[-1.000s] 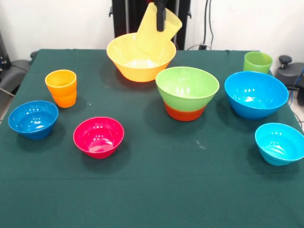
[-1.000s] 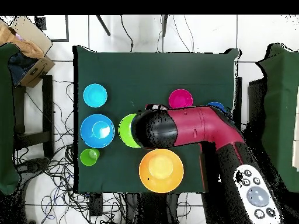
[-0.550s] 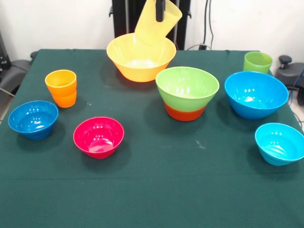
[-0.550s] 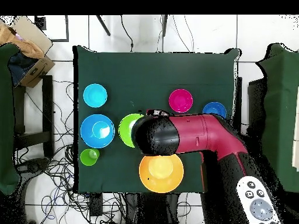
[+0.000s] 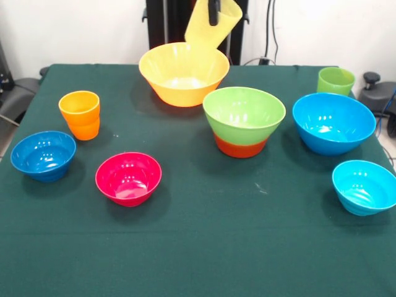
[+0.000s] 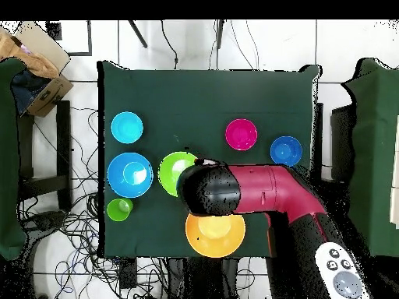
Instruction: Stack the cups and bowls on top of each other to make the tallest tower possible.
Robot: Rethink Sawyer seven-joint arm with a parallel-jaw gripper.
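Pale yellow cup [image 5: 210,25] in the air near light green bowl

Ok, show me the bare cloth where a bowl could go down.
Widest: the near strip in front of the magenta bowl and cyan bowl. Also bare between the magenta bowl and the green bowl. Crowded: the right side, around the big blue bowl and green cup.

I hold the pale yellow cup [image 5: 212,23] tilted in the air, high over the table near the light green bowl. The light green bowl [image 5: 244,114] sits nested in the orange-red bowl [image 5: 241,147] mid-table; the orange cup [image 5: 80,114] and light green cup [image 5: 336,80] stand upright. Magenta bowl [image 5: 129,178], big blue bowl [image 5: 333,122], small dark blue bowl [image 5: 43,154] and small cyan bowl [image 5: 365,186] stand apart, open side up.
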